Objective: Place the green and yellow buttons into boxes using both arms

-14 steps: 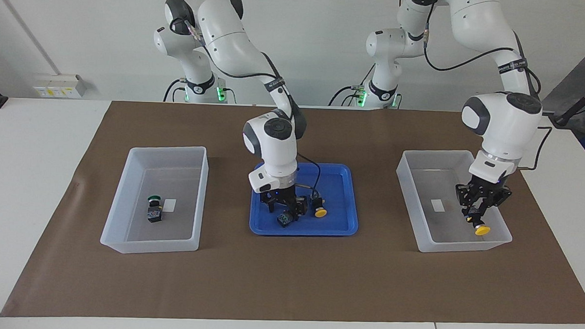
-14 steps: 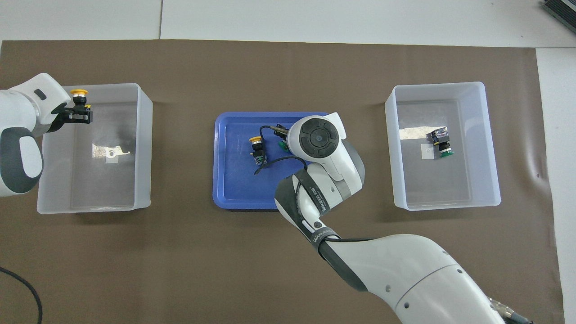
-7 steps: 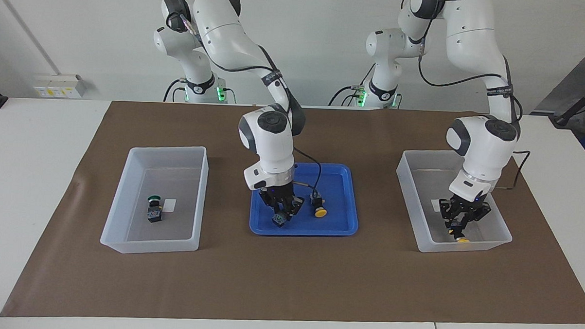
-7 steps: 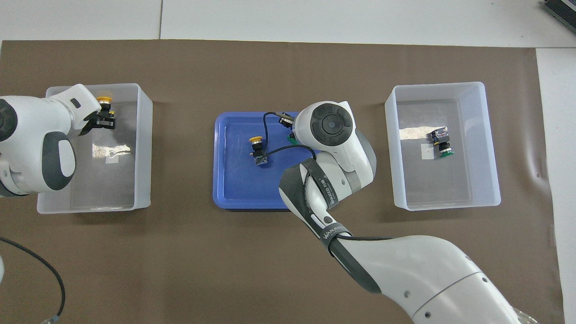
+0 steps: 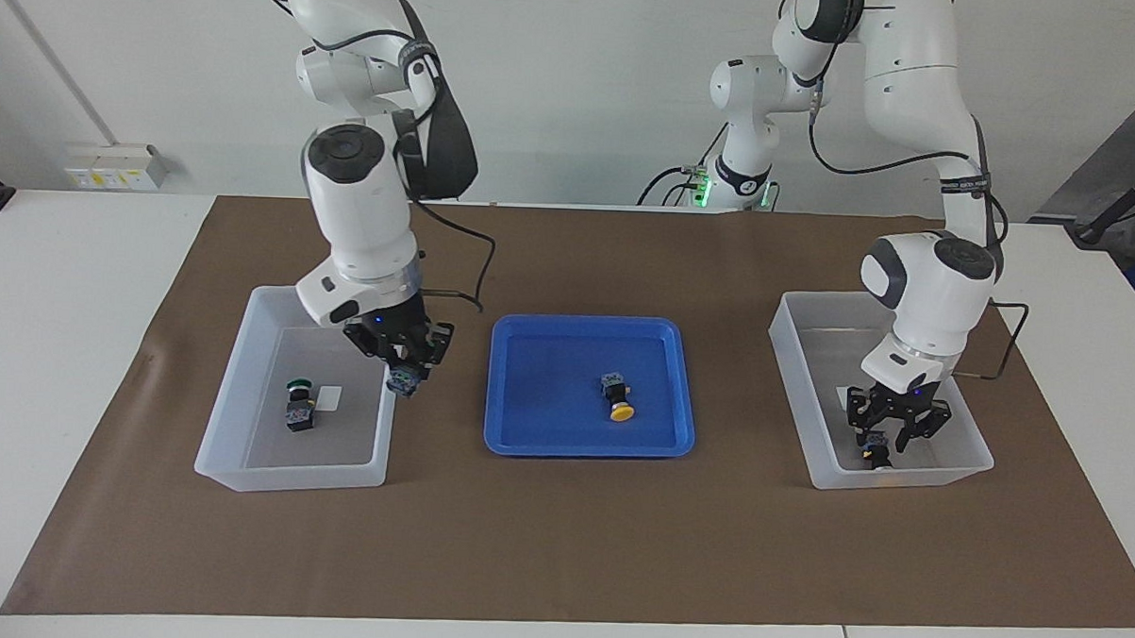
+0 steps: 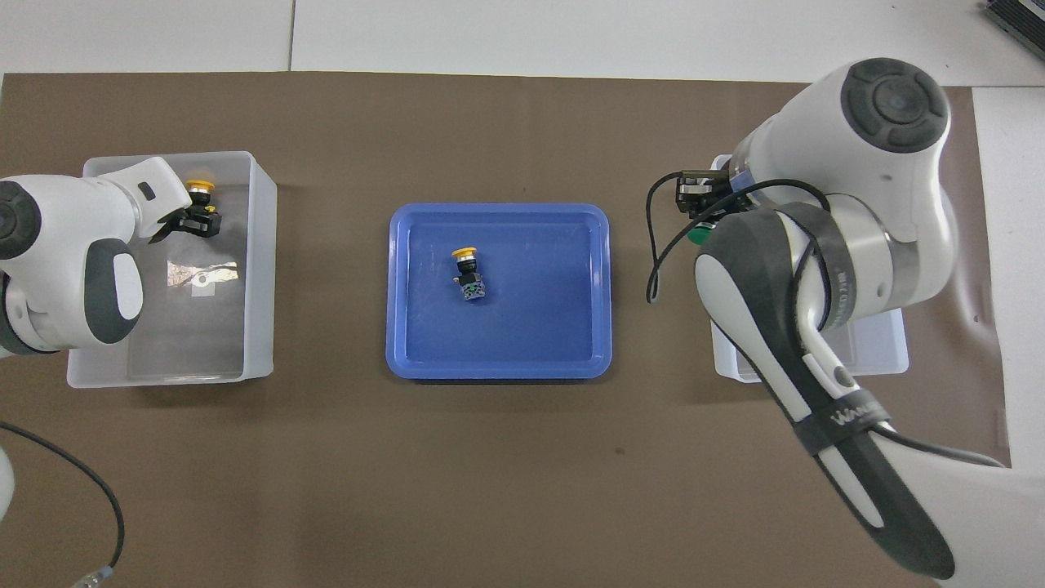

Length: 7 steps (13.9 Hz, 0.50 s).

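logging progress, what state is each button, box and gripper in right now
right gripper: shut on held green button, above right-end box rim
left gripper: down inside left-end box, at boxed yellow button
loose green button: lying in right-end box
tray yellow button: lying in blue tray

I'm working in a robotics lab. Two white arms [image 5: 364, 208] [image 5: 927, 284] are bolted at the edge of a white table [image 5: 59, 273], their bases lit green. A brown mat [image 5: 560, 536] marks out the work area, with plain plastic bins [image 5: 242, 440] [image 5: 813, 441] and a blue tray [image 5: 582, 447] laid out neatly. Bare white wall [image 5: 585, 84], a socket strip [image 5: 115, 166] and loose cables [image 6: 49, 465] complete the setup.
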Tool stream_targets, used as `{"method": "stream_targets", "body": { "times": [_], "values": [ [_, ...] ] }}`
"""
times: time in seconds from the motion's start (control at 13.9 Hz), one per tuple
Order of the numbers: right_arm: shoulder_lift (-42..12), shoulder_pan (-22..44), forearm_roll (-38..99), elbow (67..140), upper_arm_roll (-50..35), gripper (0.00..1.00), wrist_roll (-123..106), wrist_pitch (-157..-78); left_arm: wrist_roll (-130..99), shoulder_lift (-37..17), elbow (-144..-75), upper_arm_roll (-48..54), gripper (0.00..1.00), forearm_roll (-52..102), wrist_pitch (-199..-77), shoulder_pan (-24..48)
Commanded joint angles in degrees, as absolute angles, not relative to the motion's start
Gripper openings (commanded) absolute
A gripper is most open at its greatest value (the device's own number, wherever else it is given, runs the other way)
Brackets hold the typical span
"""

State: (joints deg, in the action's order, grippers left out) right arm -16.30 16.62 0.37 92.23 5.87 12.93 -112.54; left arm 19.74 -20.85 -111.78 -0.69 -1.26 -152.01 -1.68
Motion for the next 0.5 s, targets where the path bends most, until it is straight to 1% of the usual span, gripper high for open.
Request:
{"method": "stream_targets", "body": {
  "times": [0.0,0.07,0.14,0.29,0.43],
  "values": [
    [-13.55,11.45,-0.18,99.2,5.01,0.0,-0.65,-113.81,20.39,-17.24,-112.24,-1.32,1.0,-1.32,-150.05,-1.14],
    [-12.49,9.34,0.0,102.71,4.92,0.0,-5.14,-115.38,20.39,-15.75,-112.15,-1.32,1.0,-1.32,-148.2,-1.23],
    [-11.44,7.92,0.61,106.4,4.92,0.0,-6.58,-119.23,20.3,-14.51,-112.06,-1.32,1.0,-1.32,-146.44,-1.06],
    [-10.72,7.47,0.79,113.43,4.92,0.0,-7.12,-126.62,19.95,-12.4,-111.89,-1.32,1.0,-1.32,-143.8,-0.88],
    [-10.81,6.86,0.97,117.32,4.92,0.12,-6.86,-129.37,18.03,-10.99,-111.53,-0.97,1.0,-1.32,-141.25,0.08]
  ]
}}
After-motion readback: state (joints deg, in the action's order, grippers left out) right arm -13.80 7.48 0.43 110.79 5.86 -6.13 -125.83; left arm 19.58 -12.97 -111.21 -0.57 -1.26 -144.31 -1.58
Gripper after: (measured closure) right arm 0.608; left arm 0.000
